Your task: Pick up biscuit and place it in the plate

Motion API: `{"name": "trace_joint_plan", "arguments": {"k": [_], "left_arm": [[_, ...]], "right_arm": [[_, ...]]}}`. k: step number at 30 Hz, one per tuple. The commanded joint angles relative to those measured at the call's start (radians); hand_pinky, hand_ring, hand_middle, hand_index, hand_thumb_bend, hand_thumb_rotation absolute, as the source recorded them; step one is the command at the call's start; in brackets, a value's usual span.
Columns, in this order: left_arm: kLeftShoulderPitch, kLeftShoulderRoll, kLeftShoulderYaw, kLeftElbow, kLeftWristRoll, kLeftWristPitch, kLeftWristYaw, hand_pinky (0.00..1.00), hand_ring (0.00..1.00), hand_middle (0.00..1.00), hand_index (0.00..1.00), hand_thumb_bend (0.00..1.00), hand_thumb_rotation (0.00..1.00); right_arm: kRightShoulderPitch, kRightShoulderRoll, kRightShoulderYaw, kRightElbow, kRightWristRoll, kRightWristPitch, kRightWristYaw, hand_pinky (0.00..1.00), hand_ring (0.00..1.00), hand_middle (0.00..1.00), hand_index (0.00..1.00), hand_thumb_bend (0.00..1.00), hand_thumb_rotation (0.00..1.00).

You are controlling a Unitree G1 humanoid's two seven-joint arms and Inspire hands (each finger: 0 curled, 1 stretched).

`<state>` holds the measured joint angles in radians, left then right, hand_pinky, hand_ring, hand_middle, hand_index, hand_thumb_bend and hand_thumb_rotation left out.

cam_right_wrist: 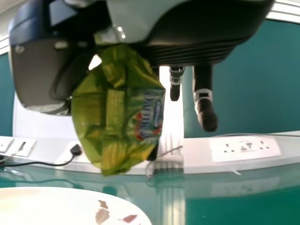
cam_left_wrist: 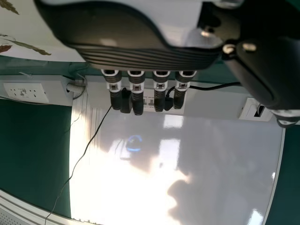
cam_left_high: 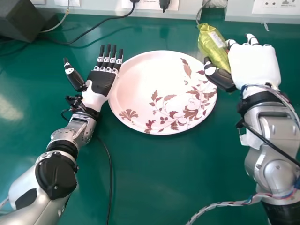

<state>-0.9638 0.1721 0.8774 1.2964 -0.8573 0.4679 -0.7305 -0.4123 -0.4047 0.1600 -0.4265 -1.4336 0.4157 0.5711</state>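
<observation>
Near the worktop's far edge, on the right, you have the biscuit packet clamped between the thumb and fingers of your right hand, which hides part of it. Your left hand is by the plate's left rim, fingers straight and slightly apart. Toward the far edge, on the left, a dark box is cut off. You have one packet, one plate, one box; you can't count the biscuits inside.

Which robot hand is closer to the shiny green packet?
The right hand. It has the green packet gripped between its thumb and fingers. The left hand is farther away, open, on the other side of the plate, by the plate's left edge.
</observation>
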Motion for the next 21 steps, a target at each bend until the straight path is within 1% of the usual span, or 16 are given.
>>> {"name": "trace_joint_plan", "arguments": {"k": [1, 4, 6, 13, 15, 17, 21], "left_arm": [[0.029, 0.0, -0.008, 0.005, 0.007, 0.001, -0.005, 0.98, 0.98, 1.0, 1.0, 1.0, 0.69], [0.033, 0.001, -0.008, 0.006, 0.008, 0.007, -0.018, 0.99, 0.99, 1.0, 1.0, 1.0, 0.71], [0.034, 0.002, -0.011, 0.006, 0.011, 0.009, -0.025, 1.0, 0.98, 1.0, 1.0, 1.0, 0.72], [0.03, 0.005, -0.012, 0.008, 0.02, 0.012, -0.022, 0.99, 0.96, 1.0, 1.0, 1.0, 0.75], [0.029, 0.005, -0.016, 0.008, 0.023, 0.013, -0.025, 1.0, 0.97, 1.0, 1.0, 1.0, 0.73], [0.026, 0.006, -0.019, 0.008, 0.026, 0.012, -0.024, 1.0, 0.97, 1.0, 1.0, 1.0, 0.68], [0.021, 0.008, -0.021, 0.008, 0.025, 0.021, -0.027, 1.0, 0.96, 1.0, 1.0, 1.0, 0.63]], "right_arm": [[-0.018, 0.011, 0.005, -0.023, -0.016, -0.009, 0.013, 0.14, 0.21, 0.29, 0.47, 0.2, 0.0], [-0.026, 0.023, 0.01, -0.02, -0.024, -0.022, 0.021, 0.15, 0.21, 0.29, 0.47, 0.22, 0.0], [-0.031, 0.027, 0.014, -0.014, -0.029, -0.033, 0.02, 0.15, 0.22, 0.3, 0.47, 0.23, 0.0], [-0.042, 0.036, 0.03, 0.035, -0.035, -0.072, -0.041, 0.16, 0.22, 0.3, 0.47, 0.23, 0.0], [-0.051, 0.042, 0.033, 0.05, -0.032, -0.076, -0.051, 0.16, 0.23, 0.3, 0.48, 0.23, 0.0], [-0.059, 0.048, 0.036, 0.063, -0.026, -0.081, -0.057, 0.16, 0.23, 0.3, 0.48, 0.23, 0.0], [-0.07, 0.058, 0.049, 0.099, -0.013, -0.093, -0.086, 0.16, 0.23, 0.31, 0.48, 0.24, 0.0]]}}
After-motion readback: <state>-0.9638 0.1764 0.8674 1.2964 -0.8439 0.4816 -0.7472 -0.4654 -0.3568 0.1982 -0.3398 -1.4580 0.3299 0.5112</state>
